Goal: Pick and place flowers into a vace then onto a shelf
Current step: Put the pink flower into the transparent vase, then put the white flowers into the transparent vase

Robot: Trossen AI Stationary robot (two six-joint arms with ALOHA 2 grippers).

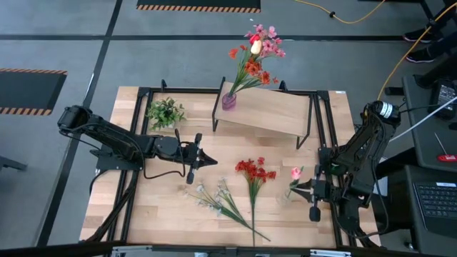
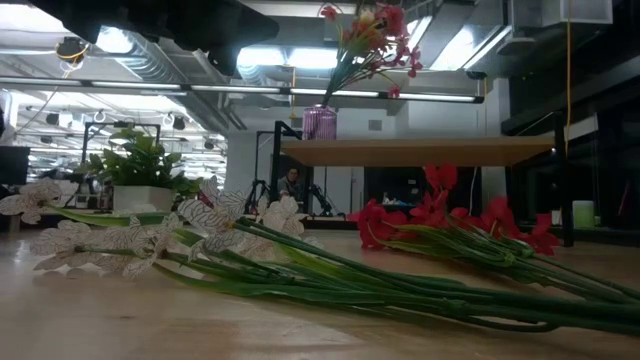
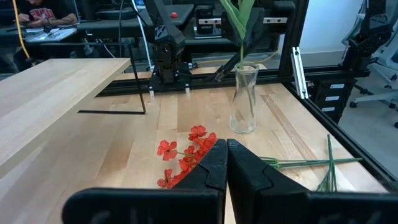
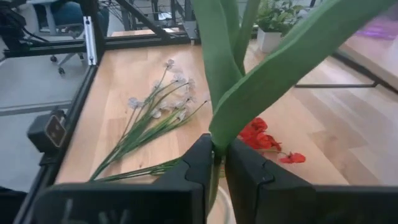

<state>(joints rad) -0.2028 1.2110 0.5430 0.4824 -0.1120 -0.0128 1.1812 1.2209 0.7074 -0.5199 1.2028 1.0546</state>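
Flowers are spread over a few spots here. One mixed bunch [image 1: 255,51] of pink, red, orange and a yellowish bloom stands in a purple vase [image 1: 229,101] at the left end of the shelf [image 1: 275,111], which sits at the back of the table [image 1: 161,214]. A bunch of red flowers [image 1: 253,171] lies flat on the tabletop in front of the shelf, stems running toward the front edge, and a spray of white flowers [image 1: 214,196] lies just to its left, the stems crossing near the front. From the low view the white blooms are closest, with the red ones behind them.

Over on the right there's a clear glass vase [image 3: 243,99] standing upright on the table with a pink flower [image 1: 295,173] in it. The right gripper [image 4: 215,160] is right above that vase, its fingers set narrowly around the green stem and leaves [image 4: 273,68]; there's only a slim gap between them, and I can't tell if they're actually squeezing the stem or just sitting either side of it.

The left gripper [image 3: 226,163] hovers over the middle of the table, left of the red bunch, fingers pressed together with nothing in them.

A small leafy green plant [image 1: 166,112] in a white pot sits at the back left, beside the shelf.
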